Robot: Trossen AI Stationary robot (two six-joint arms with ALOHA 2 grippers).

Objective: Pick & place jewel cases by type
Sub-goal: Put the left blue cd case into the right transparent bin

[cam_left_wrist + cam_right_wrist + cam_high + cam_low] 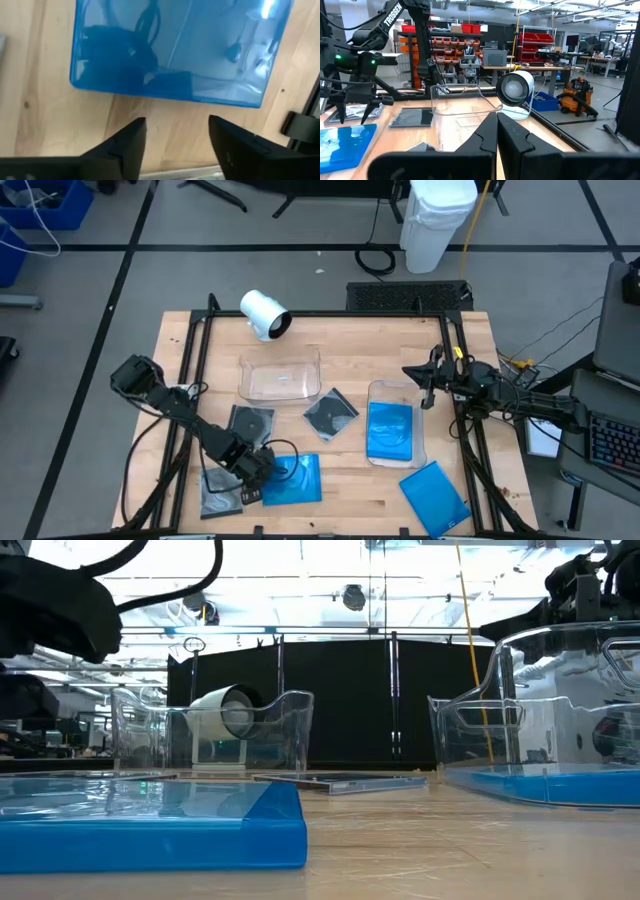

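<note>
Left gripper (175, 137): fingers apart, holding nothing, poised just beside a blue jewel case (180, 47) lying flat on the table (45, 90). Right gripper (497, 131): fingers together, empty.

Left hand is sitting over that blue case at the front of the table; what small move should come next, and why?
Probably ease the left hand forward and down so its fingers straddle the blue case's near edge, then close. Its fingers stand open with bare wood between them and the case just ahead, ungripped. One blue case already lies in the right-hand clear tray, so this one likely belongs there.
</note>
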